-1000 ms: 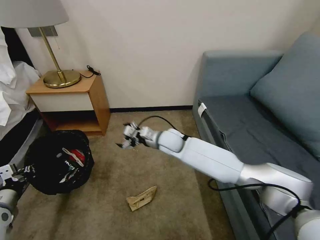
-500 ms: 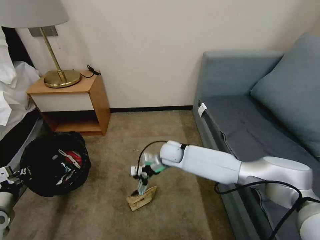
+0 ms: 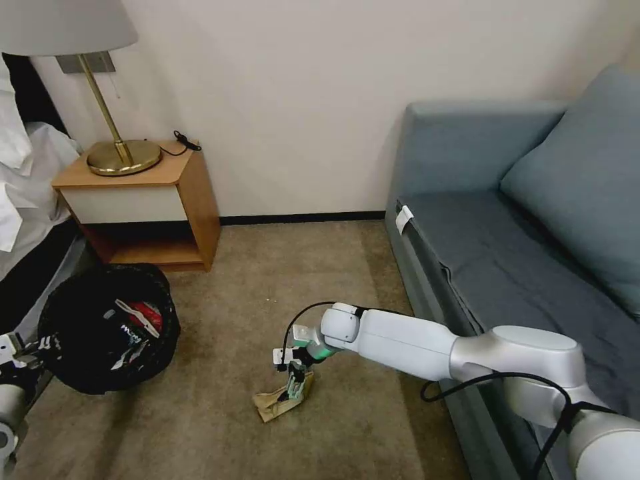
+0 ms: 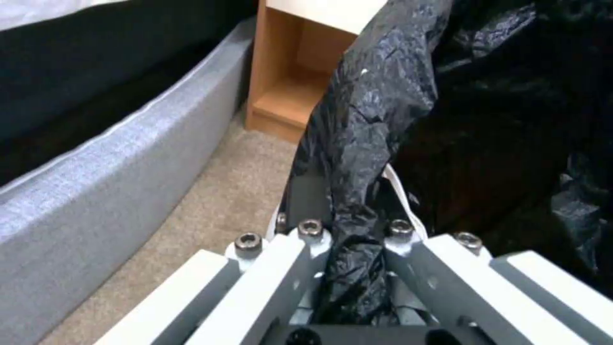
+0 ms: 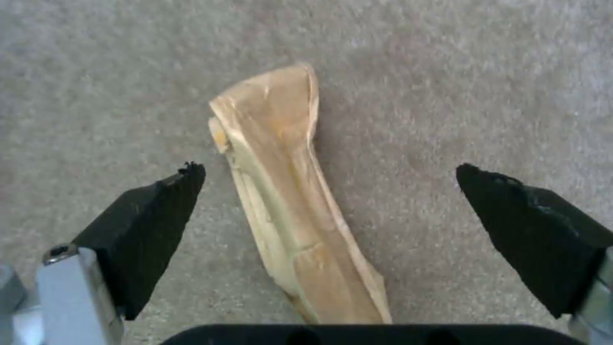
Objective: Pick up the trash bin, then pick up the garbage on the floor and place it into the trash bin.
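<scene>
The trash bin (image 3: 107, 327), wrapped in its crinkled black bag, hangs at the left above the carpet with red-and-white litter inside. My left gripper (image 3: 20, 353) is shut on the bag-covered rim (image 4: 357, 201). A crumpled brown paper piece of garbage (image 3: 280, 399) lies on the carpet in front of me. My right gripper (image 3: 295, 387) points down right over it, open. In the right wrist view the brown paper (image 5: 294, 211) lies between the two black fingertips (image 5: 153, 211), which do not touch it.
A wooden nightstand (image 3: 143, 200) with a brass lamp (image 3: 117, 150) stands at the back left, beside a bed (image 3: 27, 200). A blue-grey sofa (image 3: 533, 220) runs along the right. Open carpet (image 3: 280, 280) spreads between them.
My right arm swung from near the bin down and forward to the brown paper, its gripper now low over it. The bin shifted slightly left.
</scene>
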Robot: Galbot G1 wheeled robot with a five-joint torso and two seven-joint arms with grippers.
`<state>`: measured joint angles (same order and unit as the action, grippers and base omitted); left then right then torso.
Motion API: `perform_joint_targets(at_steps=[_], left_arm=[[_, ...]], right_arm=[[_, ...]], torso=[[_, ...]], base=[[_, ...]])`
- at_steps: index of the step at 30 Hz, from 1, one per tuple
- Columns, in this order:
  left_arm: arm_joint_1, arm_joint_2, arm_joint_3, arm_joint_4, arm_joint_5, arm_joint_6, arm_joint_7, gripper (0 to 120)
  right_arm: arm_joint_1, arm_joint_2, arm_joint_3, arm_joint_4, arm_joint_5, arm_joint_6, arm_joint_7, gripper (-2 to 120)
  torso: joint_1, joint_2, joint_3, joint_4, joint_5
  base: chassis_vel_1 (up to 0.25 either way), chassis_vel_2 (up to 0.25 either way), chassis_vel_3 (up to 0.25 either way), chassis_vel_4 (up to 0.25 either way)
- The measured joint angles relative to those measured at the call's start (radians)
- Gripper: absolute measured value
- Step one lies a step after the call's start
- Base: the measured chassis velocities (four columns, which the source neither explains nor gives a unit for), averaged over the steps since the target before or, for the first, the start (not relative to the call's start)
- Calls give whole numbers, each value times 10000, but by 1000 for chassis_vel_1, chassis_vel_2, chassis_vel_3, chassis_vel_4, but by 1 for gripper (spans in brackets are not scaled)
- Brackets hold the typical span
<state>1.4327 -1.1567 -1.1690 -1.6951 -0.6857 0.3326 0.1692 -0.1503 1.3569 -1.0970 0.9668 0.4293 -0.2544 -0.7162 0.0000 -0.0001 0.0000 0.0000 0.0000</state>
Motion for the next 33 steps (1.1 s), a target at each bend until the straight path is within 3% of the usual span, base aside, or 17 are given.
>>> perform_joint_targets(at_steps=[21,25,33], left_arm=[[-21,-3,-123,306,-50,-88,49,1],[-52,0,-109,334,-46,-93,51,1],[-81,6,-96,448,-84,-111,75,1]], right_arm=[[-765,845,47,-1585,-956,429,101,100],[-837,1051,165,-2037,-1233,535,158,91],[-1007,967,167,-2045,-1387,547,298,58]], torso=[[0,0,0,-1,-1],[0,0,0,1,0],[0,0,0,0,0]], base=[[0,0,0,0],[0,0,0,0],[0,0,0,0]])
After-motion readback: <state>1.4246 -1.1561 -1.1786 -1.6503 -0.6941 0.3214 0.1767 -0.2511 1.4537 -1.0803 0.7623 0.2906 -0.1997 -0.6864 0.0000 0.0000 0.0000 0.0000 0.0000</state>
